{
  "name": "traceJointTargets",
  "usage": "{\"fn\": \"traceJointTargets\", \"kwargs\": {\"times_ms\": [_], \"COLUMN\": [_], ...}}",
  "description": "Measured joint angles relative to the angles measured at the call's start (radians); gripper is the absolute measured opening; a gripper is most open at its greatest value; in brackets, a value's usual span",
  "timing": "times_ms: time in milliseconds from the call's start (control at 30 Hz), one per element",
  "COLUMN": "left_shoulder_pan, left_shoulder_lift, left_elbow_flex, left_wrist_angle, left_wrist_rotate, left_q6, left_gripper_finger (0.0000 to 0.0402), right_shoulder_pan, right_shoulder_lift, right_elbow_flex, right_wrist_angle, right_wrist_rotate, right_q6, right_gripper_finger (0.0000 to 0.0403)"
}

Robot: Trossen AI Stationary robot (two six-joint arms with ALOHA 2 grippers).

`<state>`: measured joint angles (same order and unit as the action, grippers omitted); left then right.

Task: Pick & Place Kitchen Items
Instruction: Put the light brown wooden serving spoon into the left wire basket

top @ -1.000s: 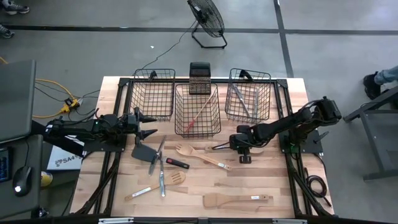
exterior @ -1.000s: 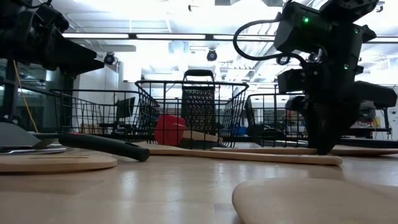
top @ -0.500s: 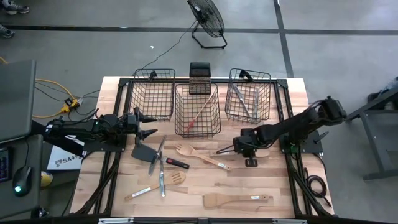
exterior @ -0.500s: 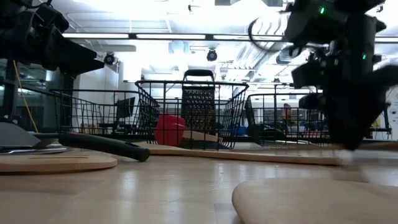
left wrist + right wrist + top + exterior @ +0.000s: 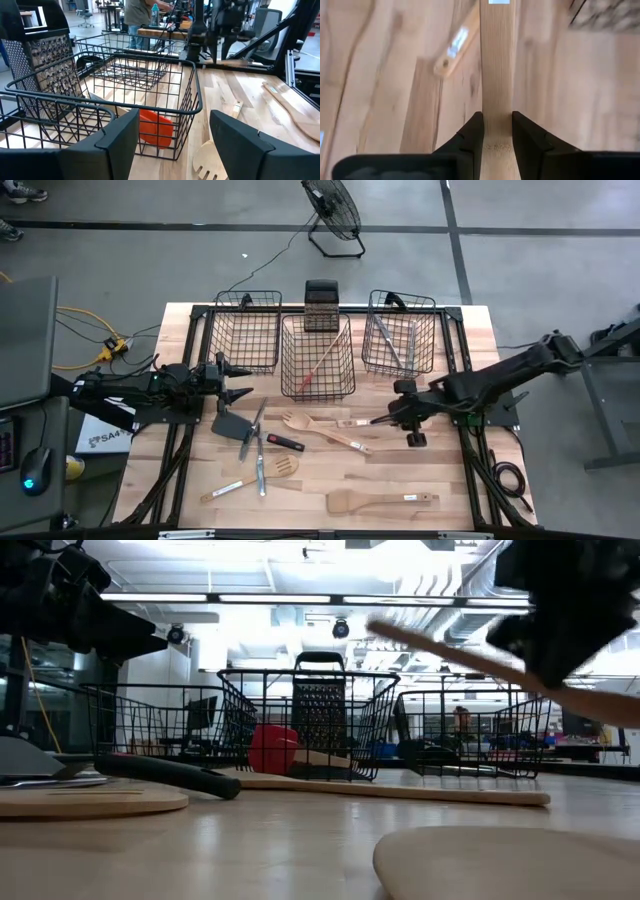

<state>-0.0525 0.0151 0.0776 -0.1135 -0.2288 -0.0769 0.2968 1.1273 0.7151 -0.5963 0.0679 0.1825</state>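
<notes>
My left gripper (image 5: 238, 381) hung spread and empty at the desk's (image 5: 440, 480) left edge, just ahead of the left basket (image 5: 245, 330), with the black spatula (image 5: 231, 425) lying just beside it. Most of the utensils lay loose on the boards in the middle: a wooden fork (image 5: 322, 430), a small wooden spoon (image 5: 250, 479) and a long wooden spatula (image 5: 380, 501) nearer the front. The middle basket (image 5: 318, 358) already held a red-headed utensil (image 5: 322, 365), and the right basket (image 5: 398, 332) some metal cutlery (image 5: 385, 335).

My right gripper (image 5: 385, 420) was clenched around the middle of a pale wooden utensil (image 5: 497, 60) — held off the desk, tilted, its handle running straight out from between my fingers (image 5: 471, 135), toward the desk's middle. The right basket lay behind that gripper, well nearer to my right arm than to my left. I judged the coming move turned on swinging that long axis round — so the handle end would clear the wire rim before going in.
</notes>
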Motion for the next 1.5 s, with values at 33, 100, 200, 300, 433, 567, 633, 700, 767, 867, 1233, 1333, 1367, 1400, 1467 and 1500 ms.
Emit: {"fn": "traceJointTargets", "kwargs": {"times_ms": [33,100,200,300,433,567,633,700,767,867,1233,1333,1367,1400,1467,1500], "left_shoulder_pan": [0.000,0.000,0.000,0.000,0.000,0.000,0.000,0.000,-0.001,0.000,0.000,0.000,0.000,0.000,0.000,0.000], "left_shoulder_lift": [0.000,0.000,0.000,0.000,0.000,0.000,0.000,0.000,0.000,0.000,0.001,0.019,0.029,0.041,0.077,0.098], "left_elbow_flex": [0.000,0.000,0.000,0.000,0.000,0.000,0.000,0.000,0.000,-0.002,-0.003,-0.003,-0.003,-0.003,-0.002,-0.002], "left_wrist_angle": [0.000,0.000,0.000,0.000,0.000,0.001,0.002,0.002,0.010,0.032,0.217,0.268,0.290,0.316,0.370,0.399], "left_wrist_rotate": [0.000,0.000,0.000,0.000,-0.005,-0.042,-0.043,-0.044,-0.077,-0.104,-0.096,-0.096,-0.095,-0.089,-0.069,-0.062], "left_q6": [0.000,0.000,0.000,0.000,0.004,0.024,0.020,0.020,0.022,0.019,0.018,0.019,0.020,0.020,0.020,0.020], "left_gripper_finger": [0.0237,0.0237,0.0237,0.0237,0.0237,0.0237,0.0237,0.0237,0.0237,0.0237,0.0237,0.0237,0.0237,0.0237,0.0237,0.0237], "right_shoulder_pan": [0.003,0.006,0.005,0.004,-0.008,-0.031,-0.043,-0.056,-0.067,-0.079,-0.090,-0.090,-0.090,-0.090,-0.092,-0.096], "right_shoulder_lift": [-0.018,-0.048,-0.069,-0.066,-0.031,0.006,0.024,0.041,0.051,0.059,0.059,0.059,0.059,0.059,0.059,0.059], "right_elbow_flex": [0.000,0.000,0.001,0.001,0.002,0.002,0.002,0.002,0.002,0.002,0.002,0.002,0.002,0.002,0.002,0.002], "right_wrist_angle": [0.019,0.068,0.176,0.292,0.447,0.556,0.588,0.623,0.641,0.664,0.700,0.735,0.750,0.764,0.781,0.786], "right_wrist_rotate": [0.016,0.040,0.058,0.065,0.080,0.085,0.083,0.078,0.064,0.061,0.060,0.060,0.060,0.060,0.060,0.057], "right_q6": [-0.004,-0.018,-0.056,-0.110,-0.168,-0.209,-0.214,-0.216,-0.217,-0.218,-0.234,-0.244,-0.251,-0.259,-0.267,-0.269], "right_gripper_finger": [0.0074,0.0074,0.0074,0.0074,0.0074,0.0074,0.0074,0.0074,0.0074,0.0074,0.0074,0.0074,0.0074,0.0074,0.0074,0.0074]}}
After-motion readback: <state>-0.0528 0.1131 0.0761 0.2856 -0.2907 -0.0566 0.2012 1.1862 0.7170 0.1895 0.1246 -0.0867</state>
